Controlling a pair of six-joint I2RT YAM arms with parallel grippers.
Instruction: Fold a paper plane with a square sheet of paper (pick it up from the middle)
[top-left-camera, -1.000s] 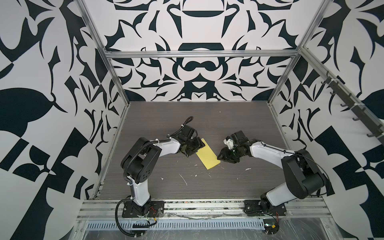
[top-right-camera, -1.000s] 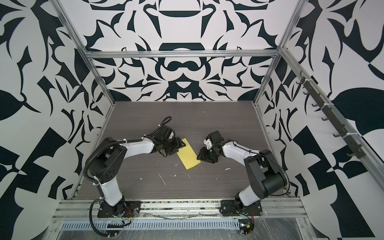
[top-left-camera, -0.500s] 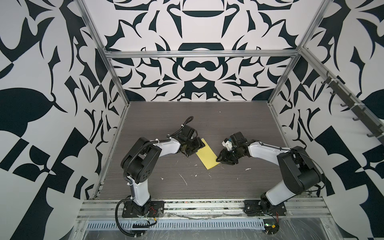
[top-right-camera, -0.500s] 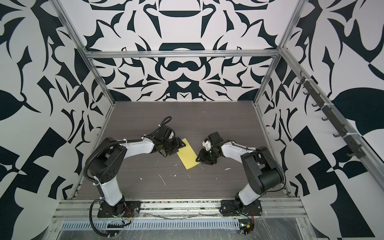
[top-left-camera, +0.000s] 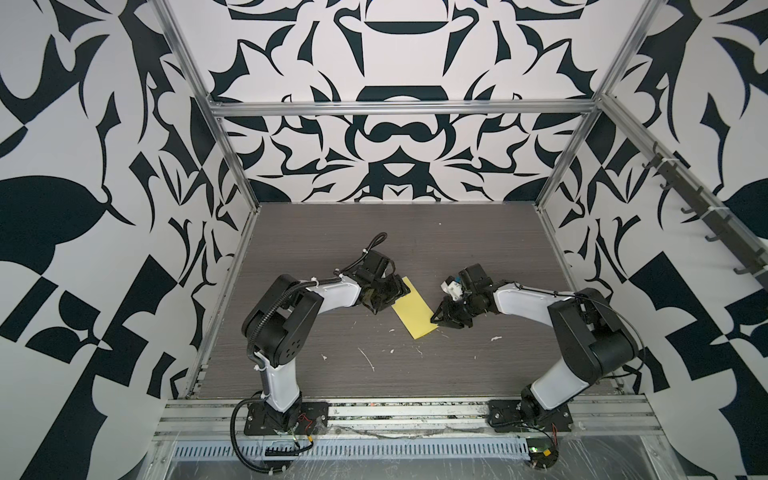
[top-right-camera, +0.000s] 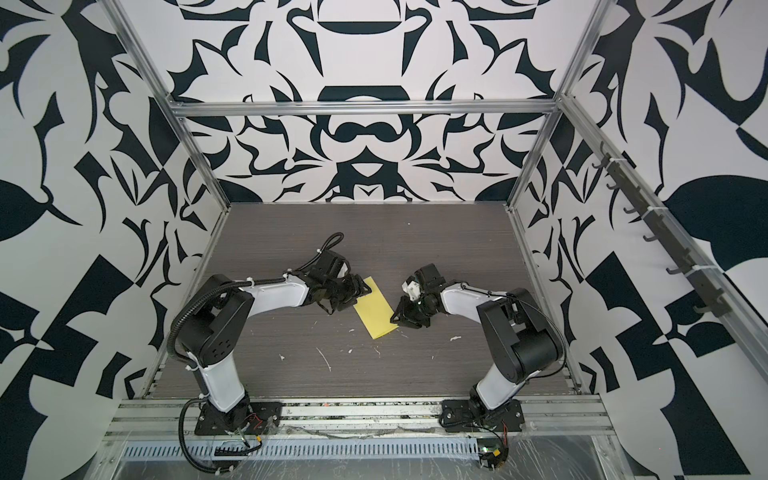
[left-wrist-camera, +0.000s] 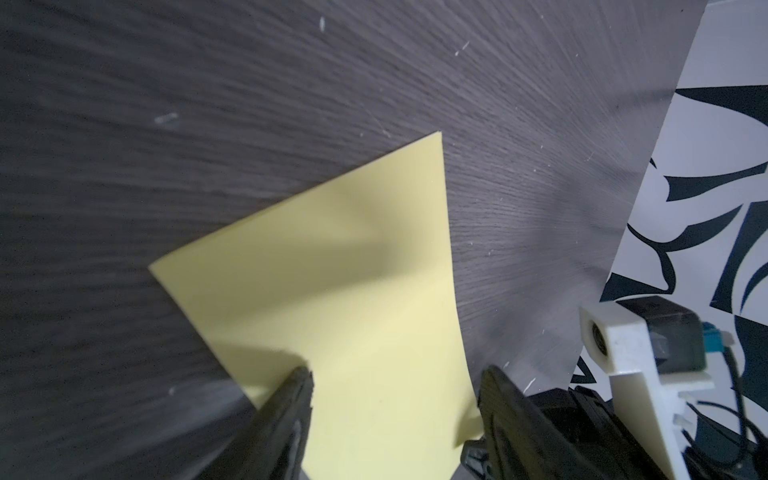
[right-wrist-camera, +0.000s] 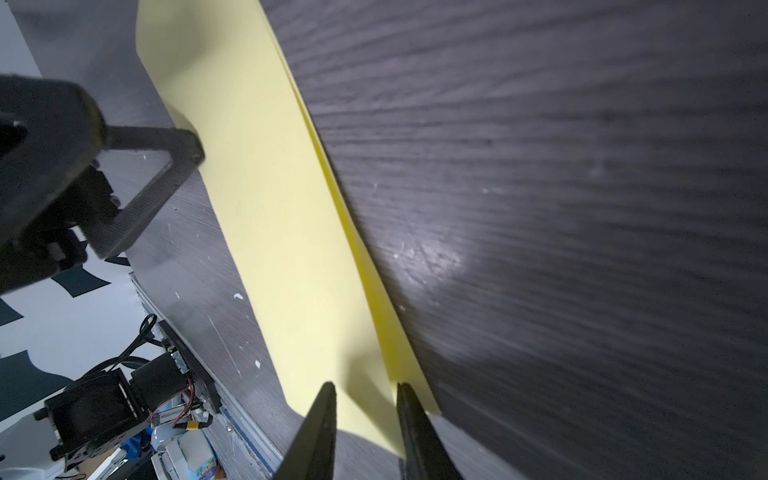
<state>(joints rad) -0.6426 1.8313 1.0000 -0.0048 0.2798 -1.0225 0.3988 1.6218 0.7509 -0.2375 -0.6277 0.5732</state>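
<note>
The square sheet of paper (top-left-camera: 413, 309), folded into a yellow strip, is laid flat on the dark table (top-left-camera: 415, 241). One end is spanned by the wide-spread left gripper (left-wrist-camera: 395, 374), with nothing gripped. At the other end, an edge is straddled by the narrowly parted right gripper (right-wrist-camera: 365, 388), not yet clamped.

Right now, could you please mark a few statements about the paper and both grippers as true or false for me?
1. The square sheet of paper lies on the table as a narrow rectangle. True.
2. The left gripper is shut tight. False: its jaws stand apart, straddling one end of the paper.
3. The right gripper is at the paper's end nearer the arm bases. True.
4. The paper is already a pointed dart. False: no point or tail shows.
5. Small white flecks dot the table. True.
</note>
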